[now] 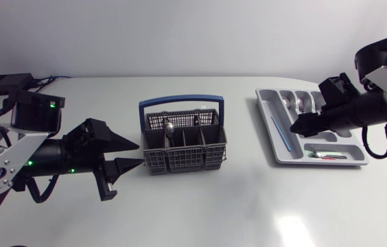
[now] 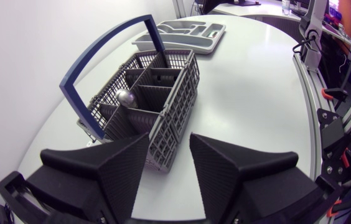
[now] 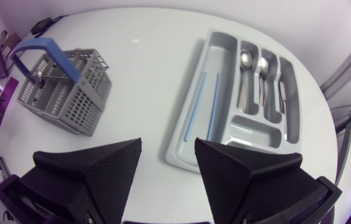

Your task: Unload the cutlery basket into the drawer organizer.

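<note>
Both hands gape empty, left hand beside cutlery basket, right hand over drawer organizer.

Illumination is bright and even, apparently from overhead. The white table shows a diffuse glare patch near its front edge in the head view. Shadows beneath the cutlery basket and the drawer organizer are soft and short. Both wrist views curve the table edge.
</note>
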{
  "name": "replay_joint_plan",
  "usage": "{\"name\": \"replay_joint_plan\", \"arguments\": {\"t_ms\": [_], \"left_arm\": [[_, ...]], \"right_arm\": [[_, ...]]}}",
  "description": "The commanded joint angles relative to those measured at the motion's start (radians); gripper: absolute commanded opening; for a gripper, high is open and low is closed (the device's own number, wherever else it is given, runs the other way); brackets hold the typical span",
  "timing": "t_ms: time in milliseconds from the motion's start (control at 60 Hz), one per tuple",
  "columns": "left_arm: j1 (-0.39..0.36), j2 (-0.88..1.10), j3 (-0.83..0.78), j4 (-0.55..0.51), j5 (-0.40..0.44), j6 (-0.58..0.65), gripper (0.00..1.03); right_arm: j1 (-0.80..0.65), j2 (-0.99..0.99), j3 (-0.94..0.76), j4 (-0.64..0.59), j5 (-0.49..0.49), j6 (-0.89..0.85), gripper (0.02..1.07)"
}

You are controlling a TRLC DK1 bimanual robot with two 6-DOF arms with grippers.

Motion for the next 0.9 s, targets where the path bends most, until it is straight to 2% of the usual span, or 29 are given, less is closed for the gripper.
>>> {"name": "replay_joint_plan", "arguments": {"t_ms": [0,200,383,533,817,883], "left_arm": [[-0.009,0.03,0.017,0.019,0.001,-0.022,0.49],[-0.01,0.07,0.023,0.065,0.001,-0.045,0.49],[-0.016,0.109,0.03,0.108,0.001,-0.056,0.49],[-0.015,0.132,0.028,0.142,0.001,-0.059,0.49],[-0.004,0.175,0.031,0.195,0.001,-0.057,0.49],[-0.004,0.191,0.031,0.211,0.001,-0.057,0.49]], "right_arm": [[0.064,-0.06,-0.034,0.023,-0.021,0.02,0.66],[0.271,-0.065,-0.018,0.074,-0.042,0.092,0.66],[0.436,0.024,0.031,0.163,-0.041,0.18,0.66],[0.516,0.133,0.074,0.261,-0.041,0.223,0.66],[0.611,0.308,0.178,0.341,-0.03,0.267,0.66],[0.636,0.342,0.192,0.362,0.01,0.267,0.66]]}}
